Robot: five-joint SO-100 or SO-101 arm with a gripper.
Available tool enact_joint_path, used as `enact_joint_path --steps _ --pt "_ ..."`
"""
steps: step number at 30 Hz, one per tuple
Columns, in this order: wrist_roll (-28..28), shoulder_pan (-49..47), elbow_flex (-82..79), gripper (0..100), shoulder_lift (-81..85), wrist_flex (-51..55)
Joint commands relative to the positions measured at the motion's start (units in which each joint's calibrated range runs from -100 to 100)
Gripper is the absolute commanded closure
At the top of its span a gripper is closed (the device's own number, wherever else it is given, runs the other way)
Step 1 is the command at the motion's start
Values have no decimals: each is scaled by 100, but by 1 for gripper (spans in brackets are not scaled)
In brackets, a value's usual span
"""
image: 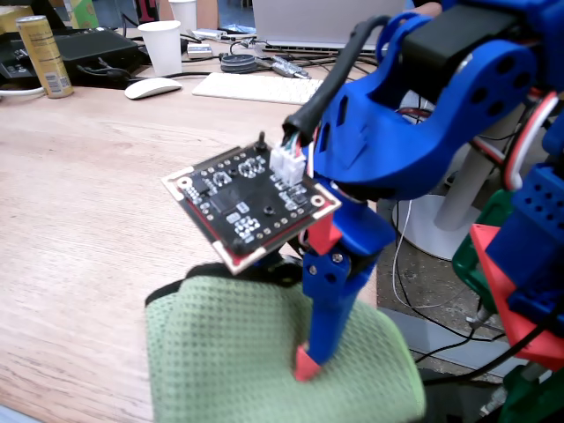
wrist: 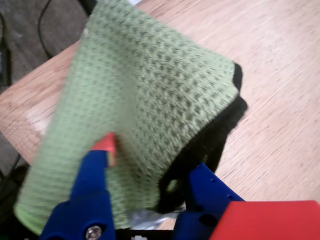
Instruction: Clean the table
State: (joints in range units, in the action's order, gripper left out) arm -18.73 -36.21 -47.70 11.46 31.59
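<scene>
Evenly, softly lit, without hard shadows; wrist view blurred, perhaps by motion; pale glare on table (wrist: 30, 117) at left.

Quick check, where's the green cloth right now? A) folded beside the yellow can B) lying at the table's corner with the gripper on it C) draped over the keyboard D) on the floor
B: the green cloth lies at the table's near corner, with the gripper straddling its edge, one red-tipped finger pressing on top.
</scene>
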Motion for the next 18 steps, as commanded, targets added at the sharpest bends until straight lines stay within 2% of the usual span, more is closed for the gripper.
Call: enact_joint_path --steps 1,4,11,18 --pt "-5 170 -29 54 218 100" --pt "-10 677 46 51 1118 716" --pt "-10 2031 612 51 1230 806" --pt "0 2302 178 51 3031 831"
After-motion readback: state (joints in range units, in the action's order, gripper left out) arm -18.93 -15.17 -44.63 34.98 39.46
